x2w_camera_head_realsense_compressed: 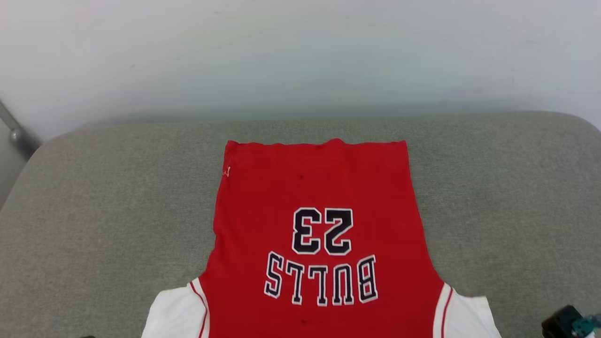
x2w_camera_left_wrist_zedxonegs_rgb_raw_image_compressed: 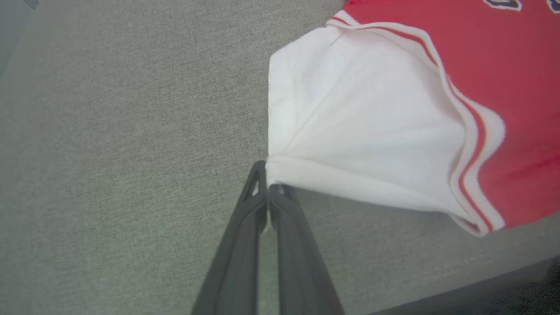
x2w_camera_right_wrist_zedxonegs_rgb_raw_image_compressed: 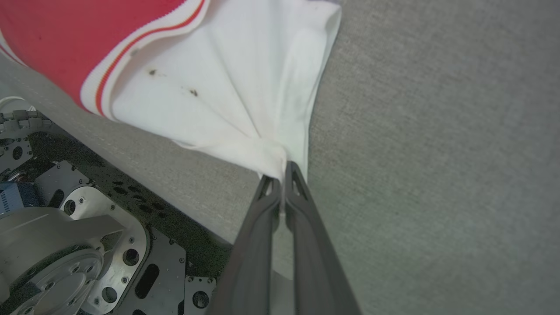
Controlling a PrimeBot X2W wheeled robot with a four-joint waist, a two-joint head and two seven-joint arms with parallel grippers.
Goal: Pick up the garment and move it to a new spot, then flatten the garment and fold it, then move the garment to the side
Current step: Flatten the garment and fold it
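Observation:
The garment (x2w_camera_head_realsense_compressed: 319,234), a red jersey with white short sleeves and black "BULLS 23" lettering facing up, lies spread on the grey cushion, hem toward the wall. In the left wrist view my left gripper (x2w_camera_left_wrist_zedxonegs_rgb_raw_image_compressed: 267,188) is shut on the outer corner of one white sleeve (x2w_camera_left_wrist_zedxonegs_rgb_raw_image_compressed: 358,122). The right wrist view has my right gripper (x2w_camera_right_wrist_zedxonegs_rgb_raw_image_compressed: 282,175) shut on the bunched corner of the other white sleeve (x2w_camera_right_wrist_zedxonegs_rgb_raw_image_compressed: 227,87), which carries small dark specks. Both sleeves are drawn taut toward the fingertips, near the cushion's front edge.
The grey fabric cushion (x2w_camera_head_realsense_compressed: 94,211) spreads wide on both sides of the jersey, with a white wall (x2w_camera_head_realsense_compressed: 300,56) behind it. My metal base (x2w_camera_right_wrist_zedxonegs_rgb_raw_image_compressed: 78,245) sits just below the cushion's front edge. A dark part of my right arm (x2w_camera_head_realsense_compressed: 568,324) is at the head view's lower right.

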